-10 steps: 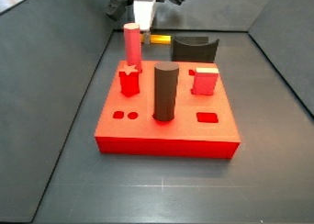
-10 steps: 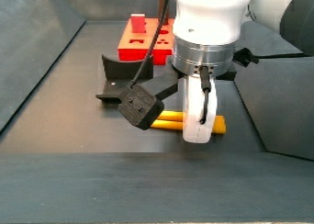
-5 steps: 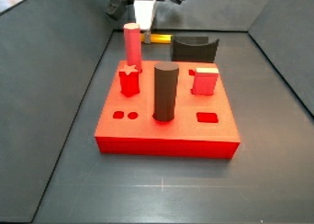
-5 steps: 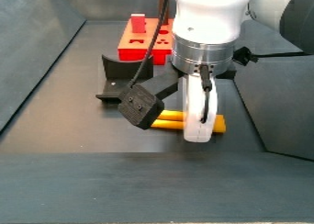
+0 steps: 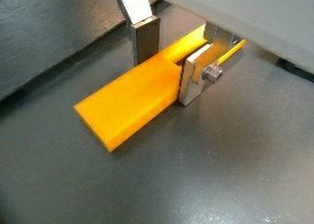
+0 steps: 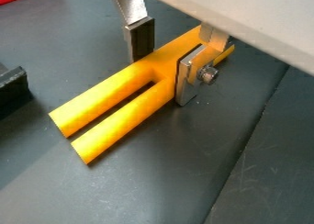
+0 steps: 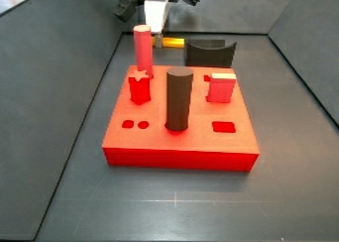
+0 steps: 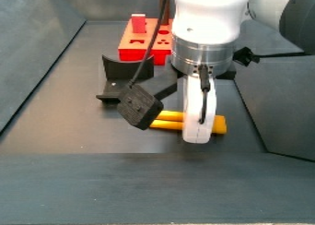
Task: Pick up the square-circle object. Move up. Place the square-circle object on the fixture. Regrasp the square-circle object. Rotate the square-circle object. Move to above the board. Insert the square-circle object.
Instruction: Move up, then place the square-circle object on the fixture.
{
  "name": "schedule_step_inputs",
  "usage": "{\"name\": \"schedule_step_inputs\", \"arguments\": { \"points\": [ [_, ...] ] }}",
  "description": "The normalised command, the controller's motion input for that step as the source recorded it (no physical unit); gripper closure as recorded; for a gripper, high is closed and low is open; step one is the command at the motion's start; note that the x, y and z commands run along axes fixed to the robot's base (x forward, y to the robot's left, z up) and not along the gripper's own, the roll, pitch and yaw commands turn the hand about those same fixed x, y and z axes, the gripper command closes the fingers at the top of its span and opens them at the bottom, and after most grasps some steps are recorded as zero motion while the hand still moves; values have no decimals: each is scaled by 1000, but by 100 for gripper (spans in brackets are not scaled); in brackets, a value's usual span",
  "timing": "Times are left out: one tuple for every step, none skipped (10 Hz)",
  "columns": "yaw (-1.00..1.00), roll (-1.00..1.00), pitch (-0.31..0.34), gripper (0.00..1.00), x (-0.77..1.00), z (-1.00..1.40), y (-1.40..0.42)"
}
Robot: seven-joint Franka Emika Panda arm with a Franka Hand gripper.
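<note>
Nothing has visibly moved: the square-circle object lies flat on the dark floor, behind the board. The end effector straddles its middle, fingers apparently clamped on it. Pickup seems underway; next, a straight lift.

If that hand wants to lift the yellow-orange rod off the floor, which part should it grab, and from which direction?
Probably from straight above, across the narrow width. The square-circle object lies flat on the dark floor, so only its two long sides are free for pinching. The hand is already low over it near its middle, one finger on each long side; they appear clamped on it. A hold near the middle should balance well.
</note>
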Motion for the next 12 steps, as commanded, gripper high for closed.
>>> {"name": "schedule_step_inputs", "arguments": {
  "points": [
    [34,1,-6,100,-12,812,-9],
    [35,-1,-5,100,-30,706,-18],
    [32,-4,-10,100,-30,517,-19],
    [28,-12,3,100,-24,357,-15],
    [0,0,0,100,0,1000,0],
    [-2,-7,10,100,1,1000,0],
    [-1,-15,20,100,-6,1000,-3],
    [0,-20,24,100,-8,1000,-6],
    [1,-24,25,100,-12,1000,-8],
    [1,-28,25,100,-15,1000,-10],
    [2,-35,29,100,-17,1000,-13],
    [3,-40,32,100,-14,842,-11]
  ]
}}
